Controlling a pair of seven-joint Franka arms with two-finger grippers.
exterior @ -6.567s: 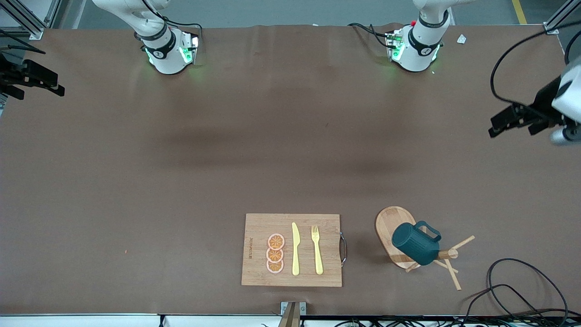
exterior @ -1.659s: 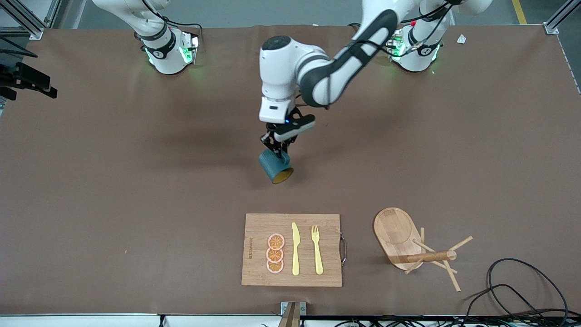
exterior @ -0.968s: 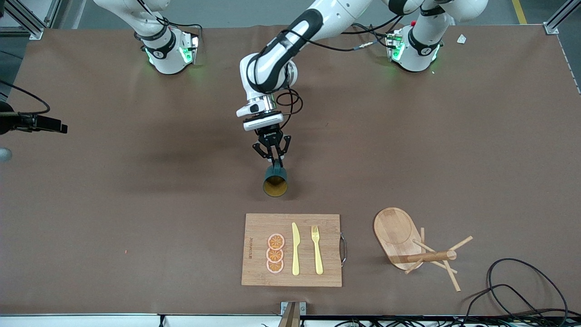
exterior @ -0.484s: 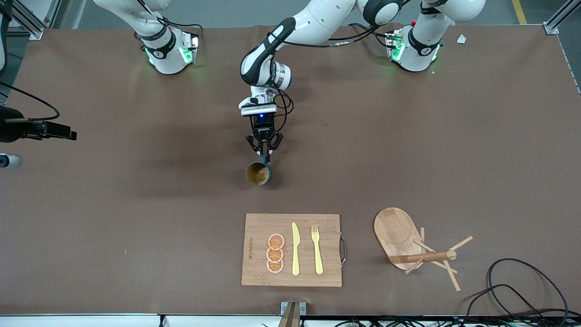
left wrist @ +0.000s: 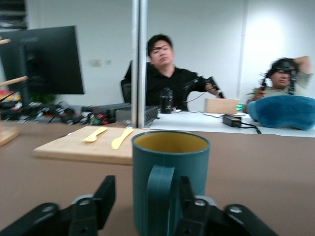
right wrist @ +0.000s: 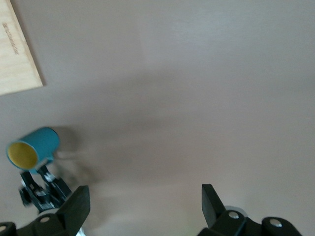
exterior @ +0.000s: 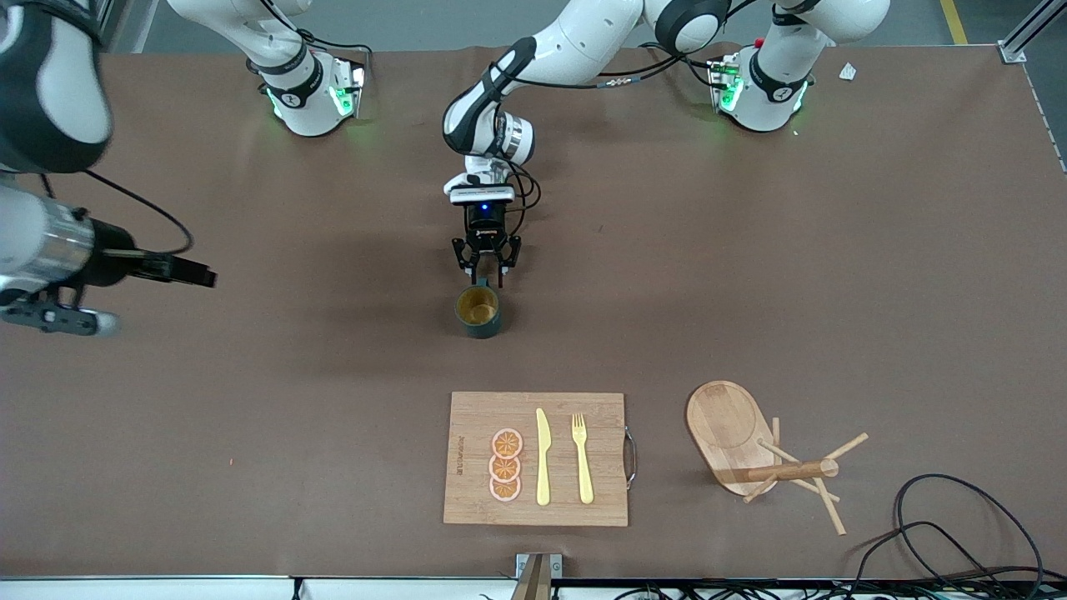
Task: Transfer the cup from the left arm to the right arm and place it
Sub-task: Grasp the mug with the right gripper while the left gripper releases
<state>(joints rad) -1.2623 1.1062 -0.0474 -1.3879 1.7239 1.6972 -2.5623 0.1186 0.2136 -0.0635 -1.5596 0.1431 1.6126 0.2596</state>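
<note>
The dark teal cup [exterior: 479, 310] stands upright on the brown table near its middle, its yellowish-brown inside showing. My left gripper [exterior: 486, 267] is low at the cup's handle, open. In the left wrist view the cup [left wrist: 170, 167] fills the middle and its handle stands between the spread fingers [left wrist: 101, 199], nearer one than the other. My right gripper [exterior: 200, 275] is open and empty over bare table toward the right arm's end. The right wrist view shows its open gripper [right wrist: 145, 199] and, farther off, the cup [right wrist: 37, 145] with the left gripper [right wrist: 42, 189].
A bamboo cutting board [exterior: 475, 417] lies nearer the front camera than the cup, with orange slices [exterior: 505, 465], a yellow knife [exterior: 543, 457] and a fork [exterior: 582, 457]. A wooden mug stand [exterior: 733, 429] stands upright toward the left arm's end. Black cables [exterior: 959, 517] lie at that corner.
The left gripper tipped the cup upright, lowered it onto the table and opened off the handle. The right arm swung in from the table's edge toward the cup.
</note>
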